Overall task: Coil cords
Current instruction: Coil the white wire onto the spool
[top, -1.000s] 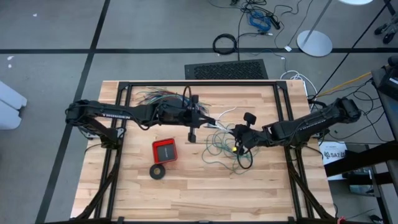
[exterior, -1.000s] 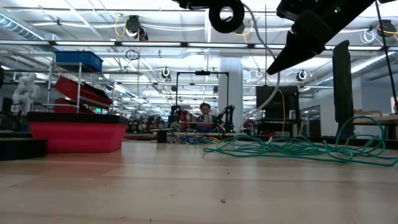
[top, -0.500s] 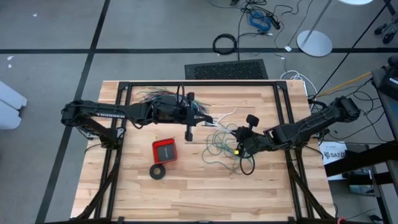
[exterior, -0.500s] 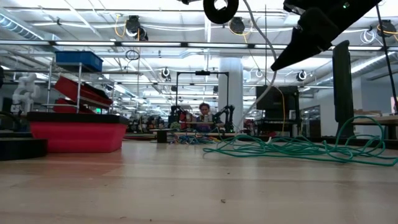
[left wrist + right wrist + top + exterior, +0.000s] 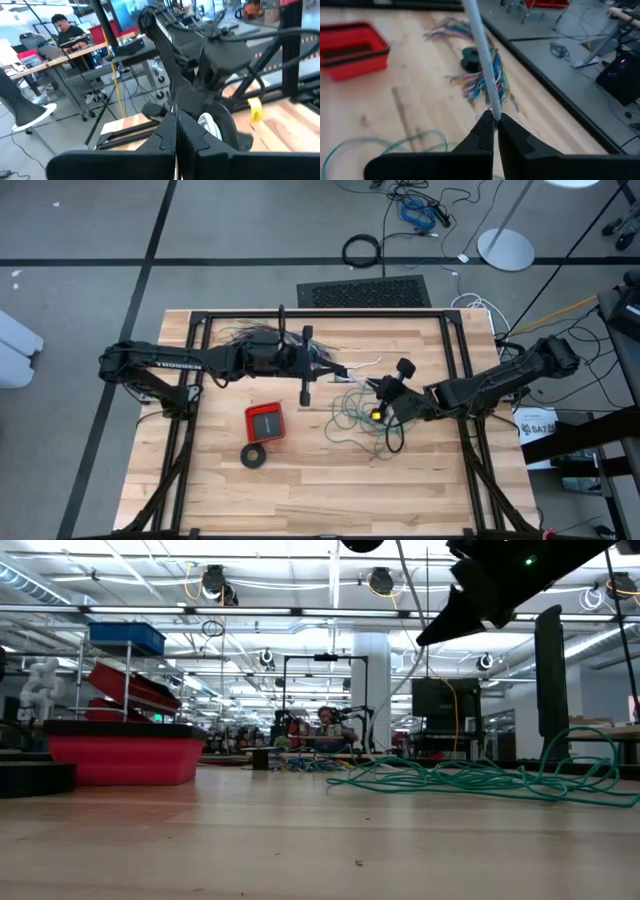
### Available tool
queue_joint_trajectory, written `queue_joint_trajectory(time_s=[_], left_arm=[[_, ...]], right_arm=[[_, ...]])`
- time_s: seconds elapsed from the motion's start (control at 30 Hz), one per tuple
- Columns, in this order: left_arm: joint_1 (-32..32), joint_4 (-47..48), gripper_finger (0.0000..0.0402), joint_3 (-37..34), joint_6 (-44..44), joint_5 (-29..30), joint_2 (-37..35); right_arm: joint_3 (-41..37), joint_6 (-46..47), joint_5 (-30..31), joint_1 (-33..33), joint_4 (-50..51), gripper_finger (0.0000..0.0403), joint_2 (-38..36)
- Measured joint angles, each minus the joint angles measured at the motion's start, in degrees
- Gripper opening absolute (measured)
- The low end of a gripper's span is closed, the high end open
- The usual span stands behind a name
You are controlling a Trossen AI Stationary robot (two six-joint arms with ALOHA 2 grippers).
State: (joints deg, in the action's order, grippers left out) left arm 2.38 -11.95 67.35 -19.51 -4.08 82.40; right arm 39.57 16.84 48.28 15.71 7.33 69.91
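The white cord [image 5: 482, 55] is running taut above the table's middle, strung between the two pincers; the right pincer [image 5: 494, 119] is pinching it between pressed-together fingertips, and in the right wrist view the cord is rising away from that grip; the left pincer [image 5: 176, 120] is also pressed together, and whether it is gripping the cord I cannot tell; both are hanging above the table's middle, the left one [image 5: 318, 367] toward the far edge, the right one [image 5: 383, 386] just right of centre. The teal-green wire [image 5: 355, 418] is lying in a loose tangle on the table [image 5: 430, 480] under the right pincer, sprawling toward the near edge; in the low view it [image 5: 480, 778] is spreading flat across the wood. The red tray [image 5: 265, 422] is sitting left of centre; what is lying in it I cannot tell; the black ring [image 5: 254, 455] is lying just beside it toward the near edge. The many-coloured wires [image 5: 250, 335] are fanning out along the far edge, under the left arm.
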Motion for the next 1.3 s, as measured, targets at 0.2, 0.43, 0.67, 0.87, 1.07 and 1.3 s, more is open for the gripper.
queue_joint_trajectory(time_s=[0.2, 0.43, 0.67, 0.87, 1.07, 1.3], left_arm=[[0.0, -4.4, 0.0000, -0.5, 3.0, 2.6, 0.3], [0.0, -14.0, 0.0000, -1.1, 5.7, 8.3, 4.7], [-0.1, -24.5, 0.0000, -1.1, 7.2, 15.8, 11.8], [-0.1, -28.5, 0.0000, -0.9, 4.8, 21.6, 16.0], [-0.2, -31.5, 0.0000, -0.9, 4.0, 24.5, 19.8], [-0.2, -32.3, 0.0000, -0.9, -1.1, 25.7, 20.8]], right_arm=[[-1.1, -3.9, -1.1, -4.3, -9.4, 0.0001, 0.3], [-1.2, -4.7, -9.4, -9.7, -17.5, 0.0000, 3.7], [-1.2, -5.3, -12.3, -11.4, -24.6, 0.0000, 9.1], [-1.3, -6.7, -10.7, -11.4, -27.4, 0.0000, 10.0], [-1.3, -7.2, -9.2, -11.4, -29.2, 0.0000, 10.0], [-1.3, -6.1, -7.4, -11.4, -25.3, 0.0000, 9.9]])
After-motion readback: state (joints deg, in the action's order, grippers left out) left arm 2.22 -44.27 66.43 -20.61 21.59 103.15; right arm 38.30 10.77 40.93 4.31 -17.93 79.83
